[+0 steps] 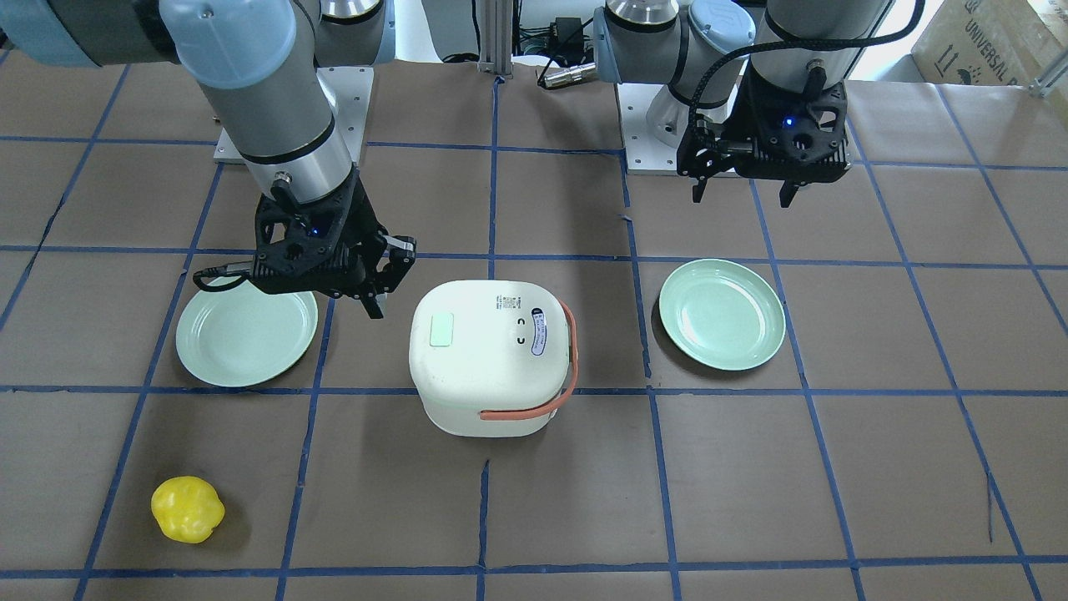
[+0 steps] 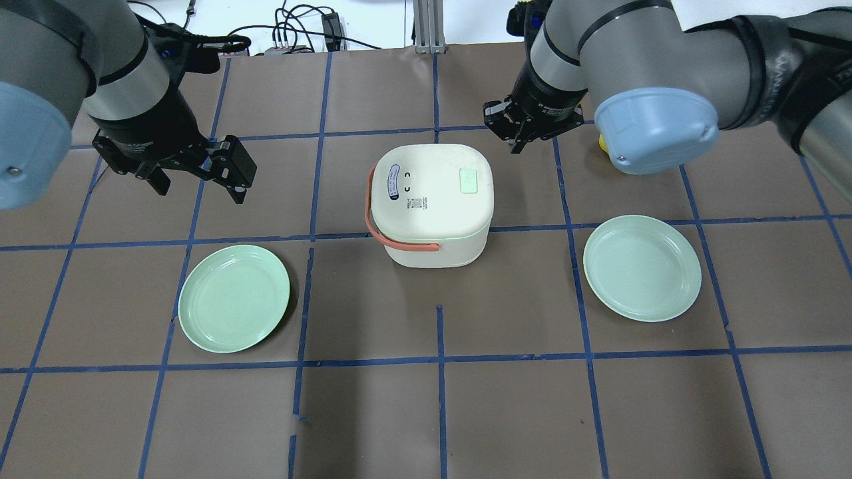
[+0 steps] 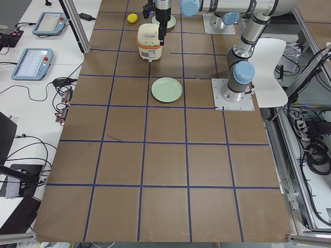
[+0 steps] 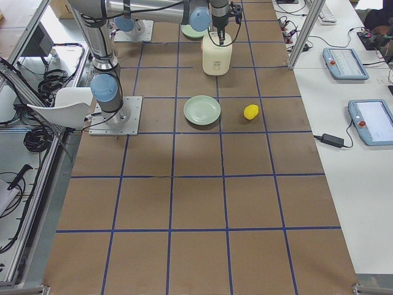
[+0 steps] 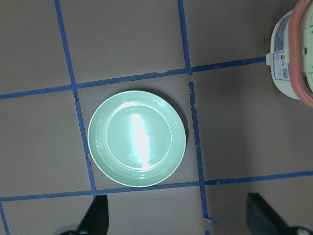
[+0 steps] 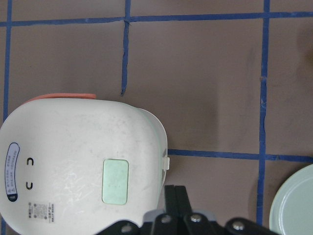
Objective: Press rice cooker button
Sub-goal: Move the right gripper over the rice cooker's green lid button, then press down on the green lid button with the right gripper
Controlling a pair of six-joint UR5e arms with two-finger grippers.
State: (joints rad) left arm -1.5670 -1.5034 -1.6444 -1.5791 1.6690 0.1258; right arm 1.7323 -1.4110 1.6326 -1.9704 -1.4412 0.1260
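The white rice cooker stands mid-table with its lid shut and its orange-red handle folded down. It also shows in the overhead view. A mint-green square panel sits on the lid, and a small white tab sticks out of the side below my right gripper. My right gripper is shut and empty. It hovers just off the cooker's panel-side corner without touching it. My left gripper is open and empty, well away from the cooker, above a green plate.
Two mint-green plates lie on either side of the cooker, one by my left arm and one by my right arm. A yellow pepper lies on the far side of the table on my right. Brown paper with blue tape lines covers the table.
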